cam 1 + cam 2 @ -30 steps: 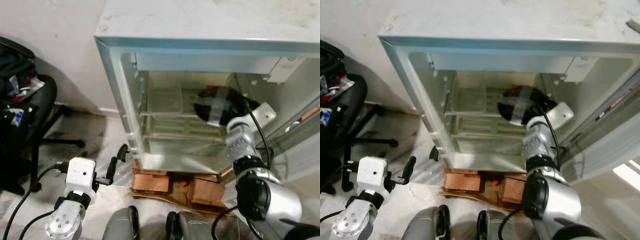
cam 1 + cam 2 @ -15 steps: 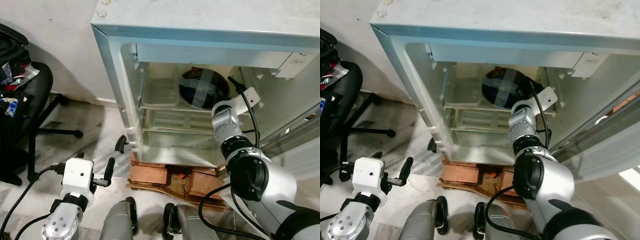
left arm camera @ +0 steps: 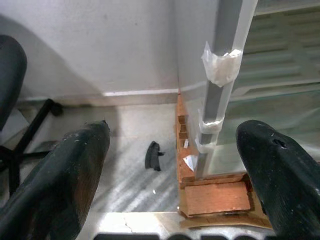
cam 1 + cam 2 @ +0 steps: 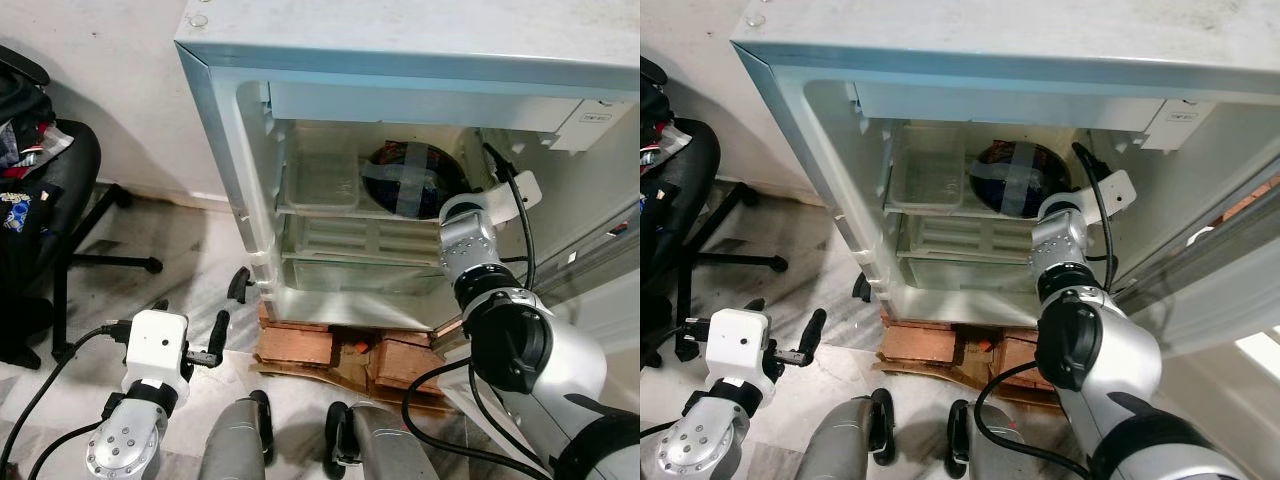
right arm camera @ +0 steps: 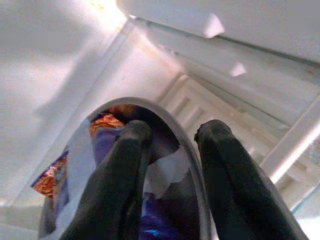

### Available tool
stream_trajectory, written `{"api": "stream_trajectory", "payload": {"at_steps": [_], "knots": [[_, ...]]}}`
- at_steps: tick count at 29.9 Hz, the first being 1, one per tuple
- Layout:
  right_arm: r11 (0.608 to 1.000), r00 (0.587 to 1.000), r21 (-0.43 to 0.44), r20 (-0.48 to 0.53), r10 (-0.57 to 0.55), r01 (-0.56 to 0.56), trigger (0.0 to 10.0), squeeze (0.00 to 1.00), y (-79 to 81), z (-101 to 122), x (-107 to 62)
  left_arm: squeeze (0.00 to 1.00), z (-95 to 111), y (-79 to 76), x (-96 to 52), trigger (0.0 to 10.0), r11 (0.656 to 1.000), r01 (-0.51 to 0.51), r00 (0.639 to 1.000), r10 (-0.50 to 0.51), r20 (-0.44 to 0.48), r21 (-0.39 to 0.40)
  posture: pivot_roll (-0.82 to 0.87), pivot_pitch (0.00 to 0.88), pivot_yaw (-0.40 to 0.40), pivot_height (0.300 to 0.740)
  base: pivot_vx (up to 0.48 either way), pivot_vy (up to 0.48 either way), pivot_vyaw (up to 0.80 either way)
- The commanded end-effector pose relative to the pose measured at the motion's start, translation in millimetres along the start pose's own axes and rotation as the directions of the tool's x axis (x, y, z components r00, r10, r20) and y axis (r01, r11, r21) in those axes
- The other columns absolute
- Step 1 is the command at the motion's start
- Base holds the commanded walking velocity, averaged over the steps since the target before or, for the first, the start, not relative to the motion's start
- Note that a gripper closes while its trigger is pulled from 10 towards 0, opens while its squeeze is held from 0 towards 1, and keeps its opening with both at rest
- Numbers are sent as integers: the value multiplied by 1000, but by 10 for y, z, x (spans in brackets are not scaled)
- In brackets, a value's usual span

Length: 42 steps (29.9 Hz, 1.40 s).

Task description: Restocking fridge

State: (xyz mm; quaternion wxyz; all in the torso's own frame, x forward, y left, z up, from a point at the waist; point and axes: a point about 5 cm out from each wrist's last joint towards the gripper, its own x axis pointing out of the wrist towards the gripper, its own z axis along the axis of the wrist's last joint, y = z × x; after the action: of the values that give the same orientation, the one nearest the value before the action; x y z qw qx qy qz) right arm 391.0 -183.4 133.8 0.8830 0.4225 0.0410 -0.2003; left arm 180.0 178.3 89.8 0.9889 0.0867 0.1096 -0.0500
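Right gripper astride the bowl rim, upper fridge shelf.

The bowl (image 4: pixel 410 180), dark, taped across the top and holding bright packets, sits on the upper shelf (image 4: pixel 330 212) of the fridge (image 4: pixel 225 150), beside a clear tray (image 4: pixel 320 180). The right gripper (image 5: pixel 167 150) reaches in from the bowl's right; its two fingers (image 5: pixel 117 180) straddle the rim, one inside and one outside, at a narrow gap. Whether they press the rim cannot be told. The release path runs back toward the door opening. The left gripper (image 3: pixel 170 165) hangs low outside the fridge near the floor, jaws wide and empty, well apart from the bowl.
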Motion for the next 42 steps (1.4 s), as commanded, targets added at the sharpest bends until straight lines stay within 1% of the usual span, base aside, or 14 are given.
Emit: {"api": "stream_trajectory", "payload": {"at_steps": [1,3,8,12,21,23,29,32,33,35,36,38,40,42], "knots": [[1000,1000,6,-9,18,-18,10000,1000,25,-31,-7,0,-72,44,-14,10000,1000,-15,999,15,-34,21,230,227,-22,740,0,0,0],[1000,999,1,-14,31,-31,10000,1000,32,-47,-11,0,-67,55,0,10000,1000,-15,999,16,-32,25,229,225,-21,740,0,0,0],[986,993,-120,-43,111,-116,10000,1000,42,-144,-43,0,-44,54,88,10000,1000,-5,1000,5,-19,30,204,201,-13,740,0,0,0],[968,984,-176,-61,168,-177,10000,1000,-49,-204,-71,0,-24,-25,179,10000,999,25,1000,-25,3,39,173,187,-20,740,0,0,0],[913,966,-324,-20,258,-250,10000,1000,-160,-47,-59,0,-22,-56,295,10000,1000,24,1000,-24,18,21,135,159,-22,740,0,0,0],[885,960,-384,-13,280,-263,10000,1000,-230,2,-64,0,-36,-70,309,10000,1000,28,999,-28,20,12,127,149,-26,740,0,0,0],[863,952,-417,-16,307,-285,10000,1000,-333,61,-73,0,-63,-92,325,10000,1000,22,999,-22,26,2,104,128,-32,740,0,0,0],[816,926,-456,-57,372,-356,10000,1000,-326,33,-104,0,-57,-59,354,10000,1000,-18,999,18,37,-5,92,118,-31,740,0,0,0],[762,898,-494,-100,429,-419,10000,1000,-302,-3,-136,0,-44,-39,380,10000,999,-37,998,37,41,-12,85,112,-27,740,0,0,0],[726,880,-519,-125,458,-451,10000,1000,-288,-24,-156,0,-38,-28,398,10000,999,-45,998,45,45,-17,82,111,-26,740,0,0,0],[679,856,-544,-166,489,-493,10000,1000,-289,-47,-184,0,-28,-22,430,10000,999,-43,998,44,52,-5,68,104,-20,740,0,0,0],[629,834,-573,-199,515,-525,10000,1000,-290,-52,-211,0,-18,-25,469,10000,999,-38,998,38,56,-4,61,97,-18,740,0,0,0],[615,826,-579,-208,524,-536,10000,1000,-291,-49,-222,0,-14,-32,486,10000,999,-34,998,34,57,-4,55,92,-16,740,0,0,0],[574,807,-599,-232,543,-559,10000,1000,-309,-50,-266,0,-4,-57,535,10000,1000,-23,998,23,62,-4,40,80,-10,740,0,0,0]]}}
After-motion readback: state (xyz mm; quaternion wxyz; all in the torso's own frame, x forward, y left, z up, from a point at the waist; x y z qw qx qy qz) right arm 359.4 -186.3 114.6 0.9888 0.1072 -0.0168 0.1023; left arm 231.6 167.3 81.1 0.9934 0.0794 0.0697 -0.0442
